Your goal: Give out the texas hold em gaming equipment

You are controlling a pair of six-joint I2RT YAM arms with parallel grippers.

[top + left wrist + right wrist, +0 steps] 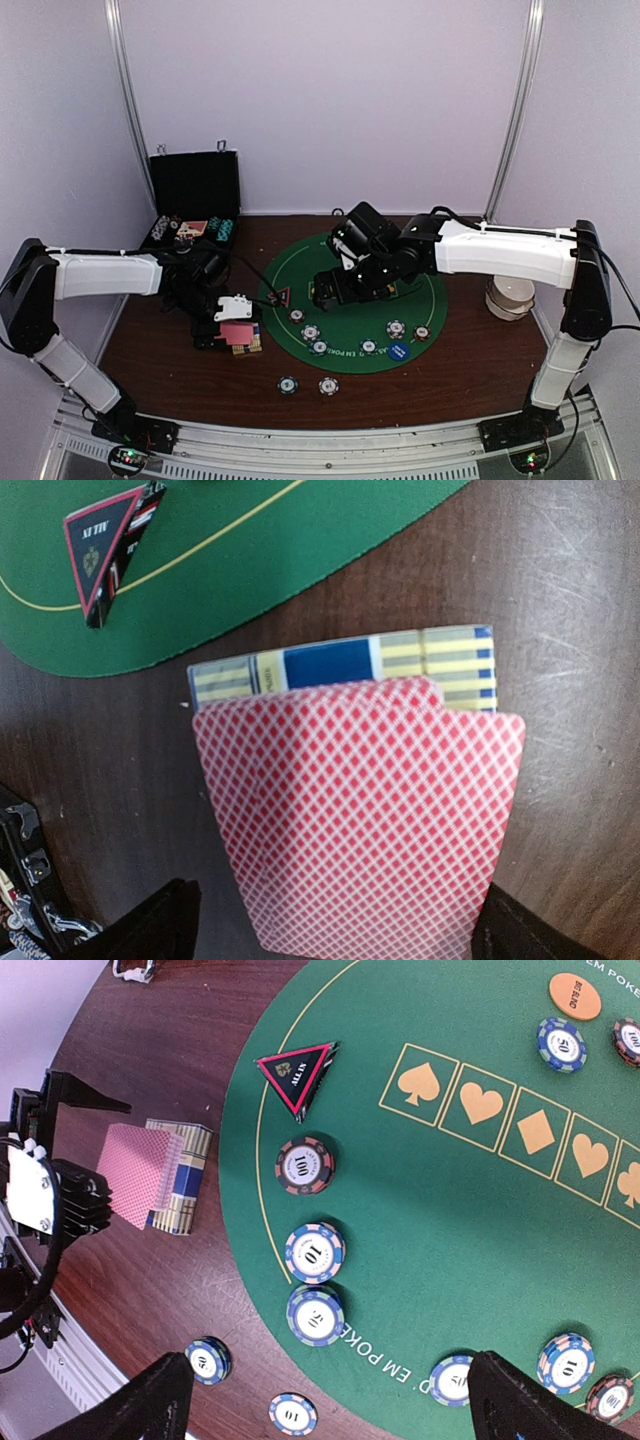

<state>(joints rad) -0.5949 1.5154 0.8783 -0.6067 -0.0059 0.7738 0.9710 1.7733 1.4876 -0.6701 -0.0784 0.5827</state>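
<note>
A stack of pink-backed playing cards leans on a yellow-blue card box on the brown table, left of the green poker mat. My left gripper is open around the cards; a gap shows beside one finger. My right gripper hangs open above the mat's left part, with nothing in it. Below it lie striped chips and a 100 chip. The red-black triangular marker sits at the mat's edge. An orange disc and a blue disc lie on the mat.
The open black case stands at the back left with chips inside. Two chips lie off the mat near the front edge. A white round object sits at the right, by the right arm's forearm.
</note>
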